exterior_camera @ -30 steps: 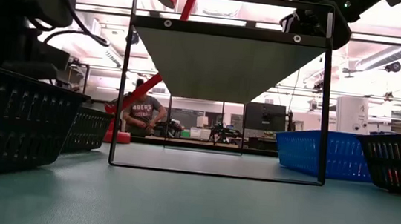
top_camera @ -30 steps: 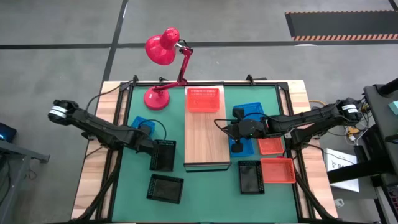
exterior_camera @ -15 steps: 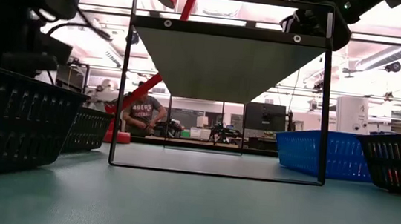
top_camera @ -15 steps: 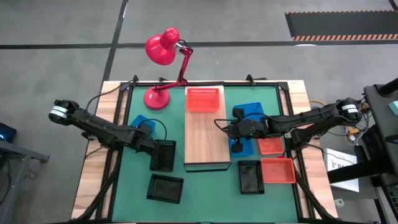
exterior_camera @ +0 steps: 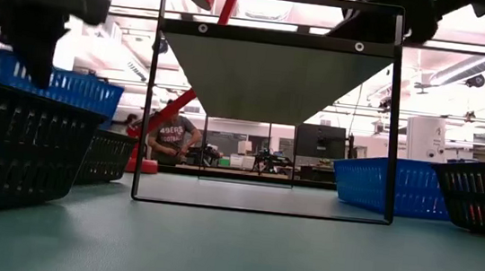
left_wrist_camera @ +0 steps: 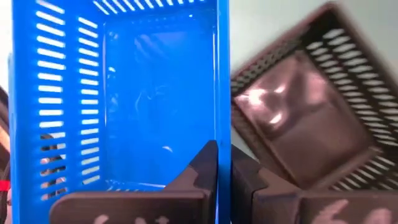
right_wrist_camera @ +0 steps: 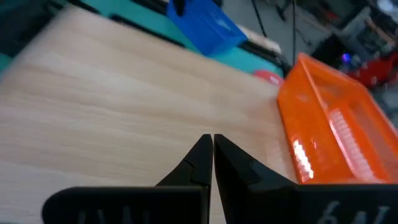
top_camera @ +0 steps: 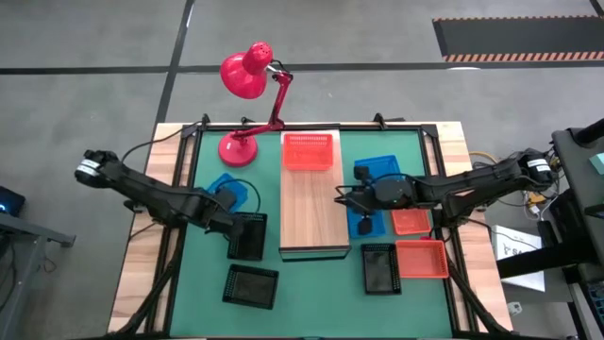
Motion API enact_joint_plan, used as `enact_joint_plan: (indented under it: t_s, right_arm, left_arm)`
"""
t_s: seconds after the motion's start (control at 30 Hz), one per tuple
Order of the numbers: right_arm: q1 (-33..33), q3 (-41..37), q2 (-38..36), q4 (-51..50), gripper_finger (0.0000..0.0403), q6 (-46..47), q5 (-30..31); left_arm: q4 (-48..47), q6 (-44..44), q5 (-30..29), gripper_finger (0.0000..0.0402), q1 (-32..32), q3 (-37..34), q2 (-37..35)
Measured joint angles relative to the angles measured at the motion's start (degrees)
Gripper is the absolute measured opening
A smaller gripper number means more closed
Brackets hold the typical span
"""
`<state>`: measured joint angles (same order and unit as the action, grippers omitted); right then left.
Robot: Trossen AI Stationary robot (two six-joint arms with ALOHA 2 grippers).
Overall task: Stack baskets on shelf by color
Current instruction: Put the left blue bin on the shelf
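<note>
A green mat covered the bench [top_camera: 311, 283], wood-edged, on a grey floor. The long pale-wood shelf [top_camera: 314, 212] carried a mesh-sided red-orange basket [top_camera: 308, 151] at its lamp end. Left of the shelf, the left hand [left_wrist_camera: 222, 163] pinched a blue basket [left_wrist_camera: 118, 93] wall, lifted. Right of it, the right hand [right_wrist_camera: 212, 155] was closed, empty.

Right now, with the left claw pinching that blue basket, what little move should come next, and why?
Probably carry it toward the shelf. The left gripper is shut on the blue basket by its rim, and the low view shows it lifted clear of the black baskets. The shelf holds only a red-orange basket at its far end, so there is bare wood for a blue stack.
</note>
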<state>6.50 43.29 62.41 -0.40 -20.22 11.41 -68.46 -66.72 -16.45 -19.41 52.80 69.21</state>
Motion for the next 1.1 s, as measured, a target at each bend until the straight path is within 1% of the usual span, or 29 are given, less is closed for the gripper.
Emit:
enact_joint_plan:
  t_s: [0.1,0.17,0.3,0.5,0.6,0.67,0.9,1.0,1.1]
  right_arm:
    - [-0.2,-1.7,-1.8,3.2,0.0009,-2.2,-6.2]
    - [-0.3,-3.4,-3.0,5.6,0.0009,-3.5,-8.6]
    - [-0.3,-6.6,-6.0,9.4,0.0009,-3.9,-8.6]
    - [-0.3,-9.0,-10.5,9.9,0.0009,-3.4,-8.6]
    - [-0.3,-10.0,-12.1,9.8,0.0009,-3.4,-8.6]
    - [-0.3,-10.7,-12.9,9.7,0.0009,-3.4,-8.5]
    - [-0.3,-11.6,-14.1,9.7,0.0009,-3.4,-8.5]
    - [-0.3,-11.6,-13.9,9.7,0.0009,-3.4,-8.5]
    - [-0.3,-11.6,-13.9,9.7,0.0009,-3.4,-8.4]
  left_arm:
    - [-0.3,1.3,0.0,0.0000,-2.7,2.8,0.0]
    - [-0.3,1.6,0.1,0.0000,-4.9,4.6,0.0]
    - [-0.3,1.1,0.1,0.0000,-8.9,8.2,0.0]
    - [-0.2,1.1,0.1,0.0000,-12.2,14.3,2.2]
    - [-0.3,2.3,0.1,0.0000,-13.0,18.4,5.0]
    - [-2.0,2.8,0.2,0.0000,-13.7,22.2,7.4]
    - [-16.2,2.9,0.5,0.0000,-14.9,37.9,17.3]
    - [-19.1,5.2,0.5,0.0000,-14.9,43.8,20.9]
    - [-19.3,10.5,0.2,0.0000,-14.9,48.6,23.9]
